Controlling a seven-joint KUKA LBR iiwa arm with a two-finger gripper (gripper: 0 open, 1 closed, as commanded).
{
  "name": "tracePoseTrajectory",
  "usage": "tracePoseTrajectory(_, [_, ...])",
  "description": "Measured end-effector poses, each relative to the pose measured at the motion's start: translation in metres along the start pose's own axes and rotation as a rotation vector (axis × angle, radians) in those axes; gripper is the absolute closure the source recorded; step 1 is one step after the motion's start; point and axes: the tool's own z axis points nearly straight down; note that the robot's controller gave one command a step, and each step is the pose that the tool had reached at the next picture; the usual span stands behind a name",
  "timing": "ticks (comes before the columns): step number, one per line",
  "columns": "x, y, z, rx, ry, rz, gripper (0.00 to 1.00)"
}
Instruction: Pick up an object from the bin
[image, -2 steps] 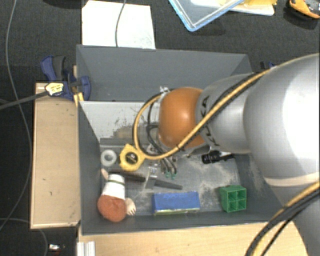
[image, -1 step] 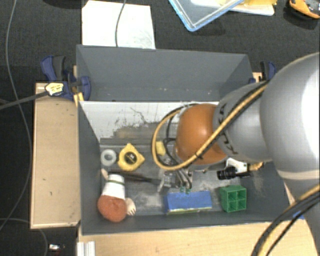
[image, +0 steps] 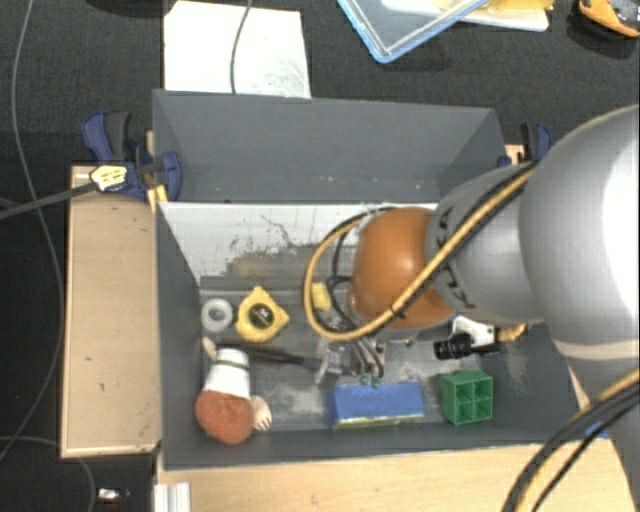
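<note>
Along the near wall of the bin (image: 320, 150) lie three things: toward the left corner a doll-like figure with a brown-haired head and a white body (image: 231, 373), near the middle a blue rectangular block (image: 378, 402) lying flat, and just right of it, apart from it, a green cube-shaped block (image: 467, 396). The gripper (image: 355, 368) stands low at the far edge of the blue block, at or just above its top face; contact cannot be confirmed. Whether the gripper is released or clenched cannot be told, and nothing is seen held in it. A black-and-white marker (image: 466, 345) lies beyond the green block. Farther back on the left side sit a yellow tape measure (image: 262, 316) and a grey ring (image: 217, 315), touching or nearly so. The orange wrist cover (image: 395, 270) rises above the gripper. Judged status: every thing rests on the bin floor, so no pick is complete. The approach appears made; closing on a thing and lifting it clear are left.
</note>
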Motion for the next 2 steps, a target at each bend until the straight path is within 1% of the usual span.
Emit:
tracePoseTrajectory(1, [-0.009,0.0,-0.061,0.002,0.004,-0.07,1.0])
tracePoseTrajectory(2, [-0.011,0.009,-0.089,-0.001,0.0,-0.312,1.0])
